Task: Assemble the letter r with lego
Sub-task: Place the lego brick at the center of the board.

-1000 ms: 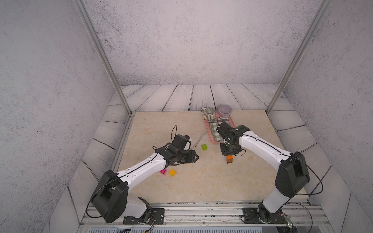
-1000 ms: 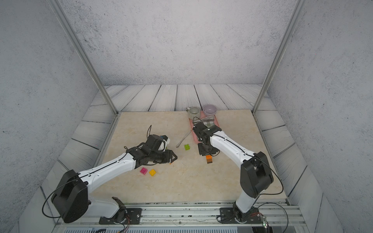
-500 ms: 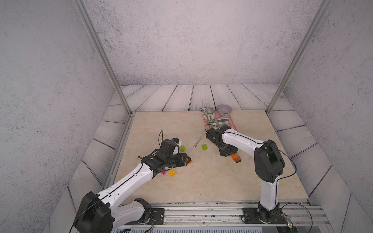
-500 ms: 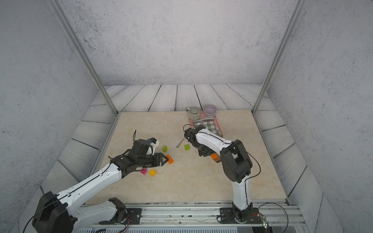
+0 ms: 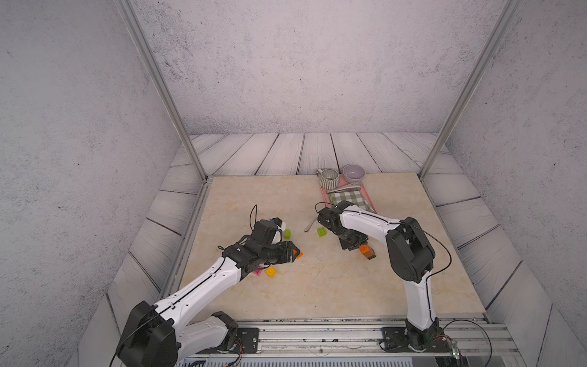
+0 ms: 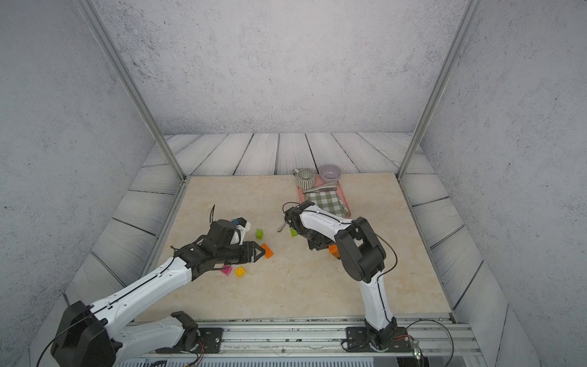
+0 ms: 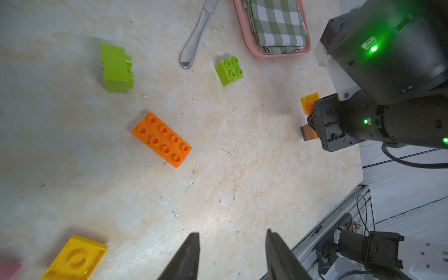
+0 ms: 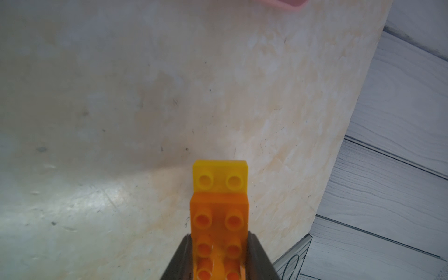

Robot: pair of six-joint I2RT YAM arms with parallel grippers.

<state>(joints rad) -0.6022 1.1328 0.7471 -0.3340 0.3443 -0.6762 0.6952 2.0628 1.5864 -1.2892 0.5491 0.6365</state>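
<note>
Right wrist view: my right gripper (image 8: 219,236) pinches the orange brick (image 8: 219,213), yellow brick (image 8: 220,177) just ahead; left gripper (image 7: 232,234) spread, empty. I'd hold studs level, squeeze square.

Long brick (image 7: 162,139): orange. Second long brick (image 8: 219,230): orange; end brick (image 8: 220,177) joined to it: yellow; a further piece (image 7: 307,132) there seems brown. Studded brick (image 7: 229,71) and tipped brick (image 7: 116,69): lime green. Loose yellow brick (image 7: 75,258); magenta brick (image 6: 226,270). Tray (image 7: 263,55): pink. Cloth (image 7: 276,24): green-and-white check. Mug (image 5: 328,178): dark-striped. Bowl (image 5: 353,171): lilac. Tabletop (image 5: 317,286): cream, marbled. Planks (image 5: 286,152): pale grey wood grain. Left arm (image 5: 206,279), right arm (image 5: 365,220): white shells, black joints.
</note>
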